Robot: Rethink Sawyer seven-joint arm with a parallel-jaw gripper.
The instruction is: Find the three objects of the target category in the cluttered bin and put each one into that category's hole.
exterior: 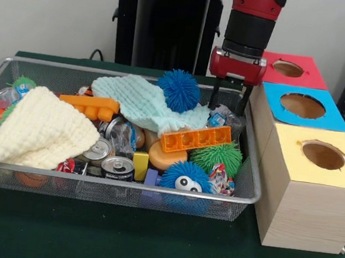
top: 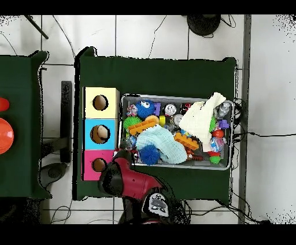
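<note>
Your claw (exterior: pixel 228 104) hangs over the bin's (exterior: pixel 115 185) far right corner, fingers apart and empty, tips among the clutter. Nearest you, see the blue googly-eyed spiky ball (exterior: pixel 185 176), then the green spiky ball (exterior: pixel 218 155), then the blue spiky ball (exterior: pixel 178 90) on the mint cloth (exterior: pixel 139 101). Beside the bin stand yellow (exterior: pixel 323 154), blue (exterior: pixel 302 106) and red (exterior: pixel 287 68) holes.
</note>
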